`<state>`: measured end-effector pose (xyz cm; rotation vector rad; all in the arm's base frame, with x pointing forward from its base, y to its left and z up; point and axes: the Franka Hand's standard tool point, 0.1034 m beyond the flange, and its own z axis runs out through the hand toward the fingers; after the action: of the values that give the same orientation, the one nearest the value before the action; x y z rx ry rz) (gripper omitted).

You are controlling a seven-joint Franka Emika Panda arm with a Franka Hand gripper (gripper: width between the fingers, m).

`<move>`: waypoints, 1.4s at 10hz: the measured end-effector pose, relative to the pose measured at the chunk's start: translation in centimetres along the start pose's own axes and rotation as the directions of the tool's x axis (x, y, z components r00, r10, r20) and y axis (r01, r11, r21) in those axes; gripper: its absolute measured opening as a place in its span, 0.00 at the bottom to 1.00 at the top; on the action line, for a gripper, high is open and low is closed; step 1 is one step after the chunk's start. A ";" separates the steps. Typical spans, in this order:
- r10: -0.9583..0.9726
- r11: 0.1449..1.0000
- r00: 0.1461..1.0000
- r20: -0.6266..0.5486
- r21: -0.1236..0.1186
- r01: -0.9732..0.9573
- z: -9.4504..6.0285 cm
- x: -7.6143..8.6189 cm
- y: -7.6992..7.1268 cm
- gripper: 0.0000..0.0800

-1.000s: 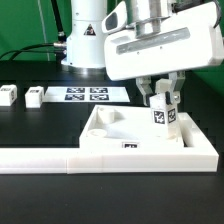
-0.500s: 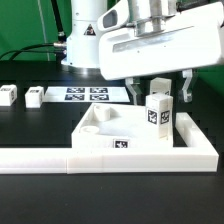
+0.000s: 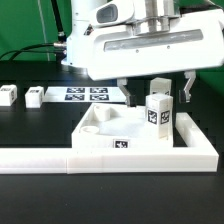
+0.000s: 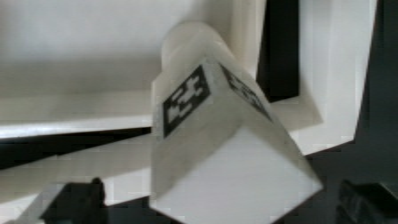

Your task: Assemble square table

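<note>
The gripper [image 3: 157,99] hung with its jaws spread wide, one finger on either side of the upright table leg [image 3: 157,116] and clear of it. The leg stood on the square tabletop [image 3: 160,143] near its 2 o'clock corner in the exterior view. Toward 10 o'clock lay a second leg [image 3: 34,96] and a third leg [image 3: 8,96], beside the marker board [image 3: 85,95].

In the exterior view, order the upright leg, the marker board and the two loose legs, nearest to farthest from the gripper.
1. Upright leg, on the tabletop, between the open gripper's jaws.
2. Marker board, to the exterior view's left.
3. Inner loose leg, further left.
4. Outer loose leg, leftmost.
</note>
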<state>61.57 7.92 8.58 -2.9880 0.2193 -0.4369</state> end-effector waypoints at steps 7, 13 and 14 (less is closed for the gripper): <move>-0.651 0.759 0.752 0.107 0.056 0.649 0.8 -0.5 -0.6 0.81; -0.712 0.701 0.697 0.085 0.033 0.712 0.8 0.1 0.0 0.65; -0.710 0.703 0.699 0.085 0.033 0.711 0.8 0.1 0.0 0.48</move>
<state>61.85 7.97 7.87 -2.9634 -0.9920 -0.3446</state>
